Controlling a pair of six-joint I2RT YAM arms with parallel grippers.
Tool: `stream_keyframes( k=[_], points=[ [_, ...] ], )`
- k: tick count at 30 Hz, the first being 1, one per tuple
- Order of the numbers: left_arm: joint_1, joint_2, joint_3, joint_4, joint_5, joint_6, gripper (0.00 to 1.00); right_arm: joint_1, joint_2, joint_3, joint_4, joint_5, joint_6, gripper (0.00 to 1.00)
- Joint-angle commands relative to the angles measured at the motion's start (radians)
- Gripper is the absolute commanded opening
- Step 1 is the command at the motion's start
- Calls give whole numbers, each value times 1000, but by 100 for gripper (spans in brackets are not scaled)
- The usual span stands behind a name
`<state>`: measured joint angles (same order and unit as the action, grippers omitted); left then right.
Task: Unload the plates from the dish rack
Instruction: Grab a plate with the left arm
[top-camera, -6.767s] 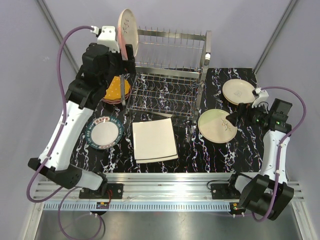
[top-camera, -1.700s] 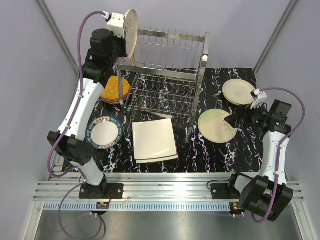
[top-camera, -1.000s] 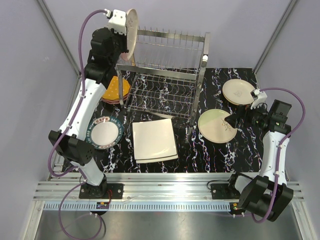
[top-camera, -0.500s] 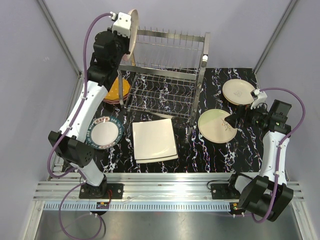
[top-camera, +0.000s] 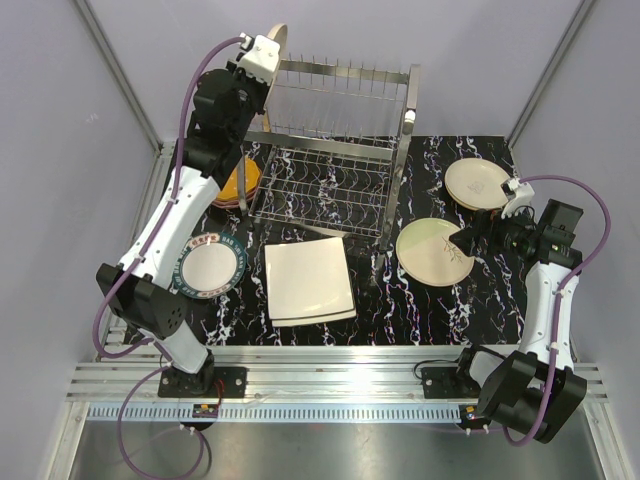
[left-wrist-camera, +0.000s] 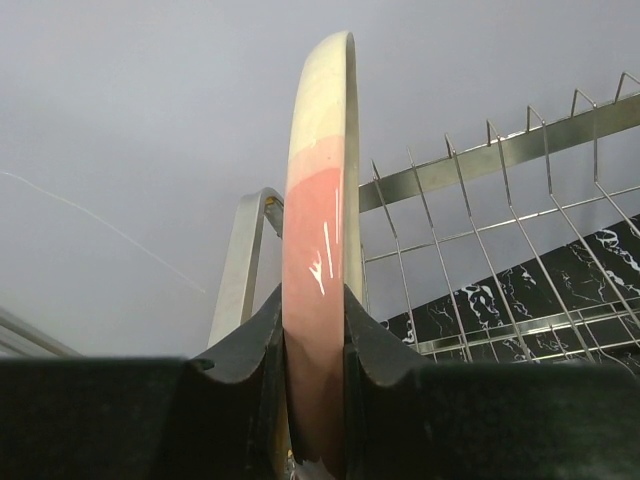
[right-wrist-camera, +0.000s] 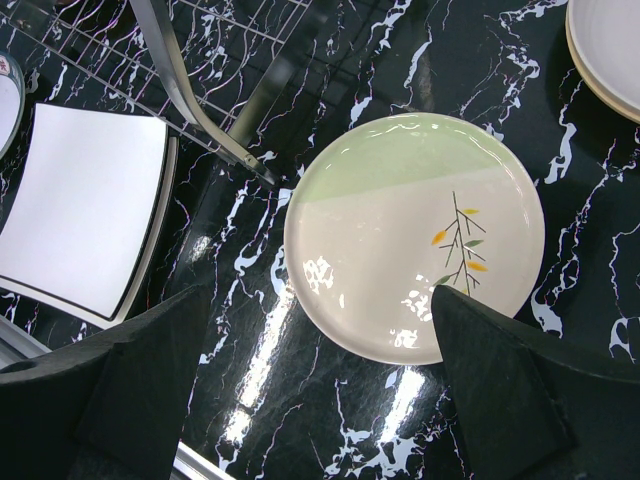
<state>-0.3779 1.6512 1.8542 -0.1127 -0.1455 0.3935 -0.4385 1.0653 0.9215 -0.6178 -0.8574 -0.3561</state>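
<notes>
Left wrist: left gripper (left-wrist-camera: 315, 335) clamps pink-and-cream plate (left-wrist-camera: 320, 150) edge-on, dish rack (left-wrist-camera: 520, 146) pegs beside; right gripper (right-wrist-camera: 320, 325) spread wide.

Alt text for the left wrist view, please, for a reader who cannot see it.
The left hand grips a pink-and-cream plate by its edge, holding it upright and edge-on between two dark fingers. Behind and to the right is the chrome wire dish rack with its row of upright pegs, against a plain grey wall.
</notes>
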Motion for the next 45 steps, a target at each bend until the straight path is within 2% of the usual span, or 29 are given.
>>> stream_keyframes(
  k=[1, 10, 20, 45],
  points=[
    [17, -71, 20, 148, -88, 87, 0, 4, -4, 7, 7, -20, -17, 100],
    [19, -68, 98, 237, -75, 24, 0, 4, -5, 7, 6, -20, -17, 100],
    [23, -68, 109, 289, -71, -97, 0, 3, -10, 7, 4, -20, -23, 100],
    [154, -57, 135, 349, -72, -631, 0, 3, -15, 7, 3, -20, -29, 100]
  ],
)
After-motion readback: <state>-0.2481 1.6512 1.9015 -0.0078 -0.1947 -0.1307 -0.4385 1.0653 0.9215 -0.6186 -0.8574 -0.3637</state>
